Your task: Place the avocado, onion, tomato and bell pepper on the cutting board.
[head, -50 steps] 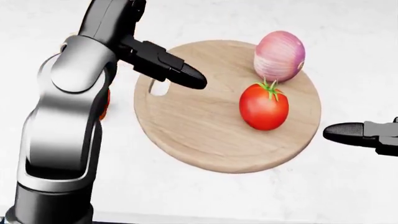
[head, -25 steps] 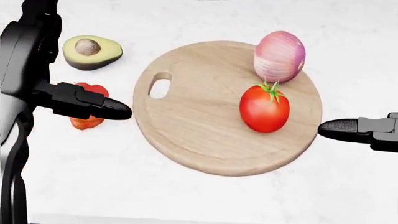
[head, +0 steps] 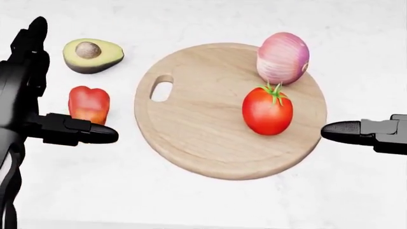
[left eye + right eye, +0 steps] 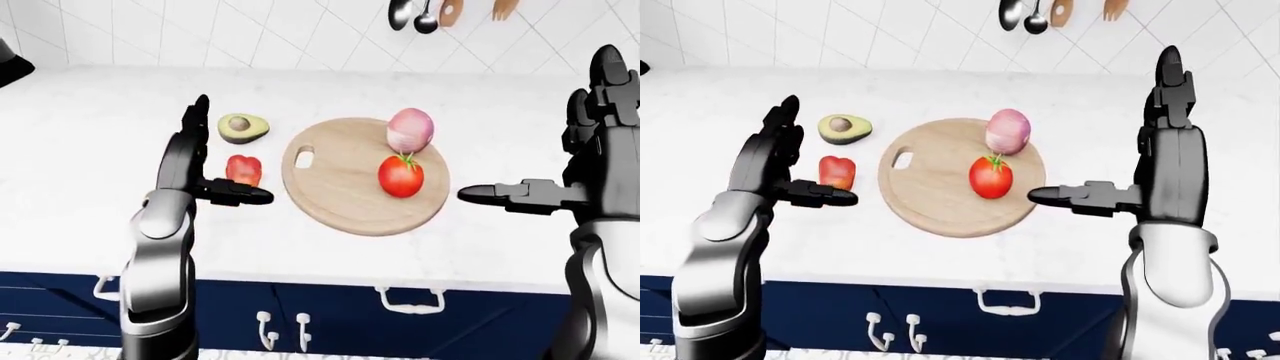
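Left hand (image 3: 38, 95) has swung off the cutting board (image 3: 210, 143) toward the view's left, uncovering the avocado (image 3: 93, 55) and bell pepper (image 3: 89, 104); both are still lying on the counter (image 3: 191, 205) beside the board. Onion (image 3: 283, 57) and tomato (image 3: 267, 109) are sitting on the board: half done. Left hand is hovering open beside the pepper, gripping nothing. Right hand (image 4: 1140, 161) is hanging open past the board's right rim, fingers upright.
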Robot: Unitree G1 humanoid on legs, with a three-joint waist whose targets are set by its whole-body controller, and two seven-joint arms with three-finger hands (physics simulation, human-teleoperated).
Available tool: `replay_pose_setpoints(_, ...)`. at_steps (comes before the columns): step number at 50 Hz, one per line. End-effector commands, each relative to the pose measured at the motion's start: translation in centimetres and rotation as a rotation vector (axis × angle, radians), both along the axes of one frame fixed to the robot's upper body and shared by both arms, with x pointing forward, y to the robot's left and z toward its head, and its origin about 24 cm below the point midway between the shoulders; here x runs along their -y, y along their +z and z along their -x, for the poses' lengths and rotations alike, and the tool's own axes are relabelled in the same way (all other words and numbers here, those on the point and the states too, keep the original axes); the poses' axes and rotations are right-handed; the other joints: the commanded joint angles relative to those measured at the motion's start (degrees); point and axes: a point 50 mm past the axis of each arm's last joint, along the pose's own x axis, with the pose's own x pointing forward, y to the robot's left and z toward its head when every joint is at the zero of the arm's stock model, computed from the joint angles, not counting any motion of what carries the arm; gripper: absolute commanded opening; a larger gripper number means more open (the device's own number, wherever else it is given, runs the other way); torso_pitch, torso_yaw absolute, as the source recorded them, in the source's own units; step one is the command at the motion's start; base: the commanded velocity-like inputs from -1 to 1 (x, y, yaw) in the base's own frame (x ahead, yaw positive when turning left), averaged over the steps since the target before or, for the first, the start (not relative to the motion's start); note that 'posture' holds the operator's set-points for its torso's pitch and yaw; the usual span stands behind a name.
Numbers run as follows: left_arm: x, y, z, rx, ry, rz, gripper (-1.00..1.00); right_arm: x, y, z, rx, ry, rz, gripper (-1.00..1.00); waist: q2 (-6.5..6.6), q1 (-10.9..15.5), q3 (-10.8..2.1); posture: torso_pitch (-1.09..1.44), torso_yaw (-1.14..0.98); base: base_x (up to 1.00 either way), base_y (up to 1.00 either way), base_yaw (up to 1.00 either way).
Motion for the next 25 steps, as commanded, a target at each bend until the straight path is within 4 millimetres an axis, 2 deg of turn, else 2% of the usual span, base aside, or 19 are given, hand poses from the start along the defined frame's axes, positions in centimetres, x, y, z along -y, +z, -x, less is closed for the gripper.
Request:
replay_pose_setpoints(1,0.0,1.6,0.1,0.094,-0.001,-0.017,0.81,-0.1,1.1,0.5,0.069,-0.002,0.028,1.0,-0.03,-0.02,-1.21,0.0,0.0,0.0,0.0,0.0)
replay_pose_setpoints(9,-0.5,1.1,-0.4,0.085,0.016,-0.014,0.63,-0.2,1.3,0.4,0.069,-0.001,0.032,1.0,-0.01,-0.06,-1.27,0.0,0.0,0.0,0.0,0.0)
replay_pose_setpoints(10,-0.6,0.9,-0.4,0.082,0.019,-0.014,0.51,-0.2,1.3,0.4,0.07,-0.001,0.032,1.0,-0.01,-0.06,-1.27,0.0,0.0,0.0,0.0,0.0)
replay_pose_setpoints(25,-0.7,-0.4,-0.4,0.056,0.025,-0.015,0.46,-0.1,1.0,0.5,0.066,-0.004,0.031,1.0,0.08,-0.07,-1.42,0.0,0.0,0.0,0.0,0.0)
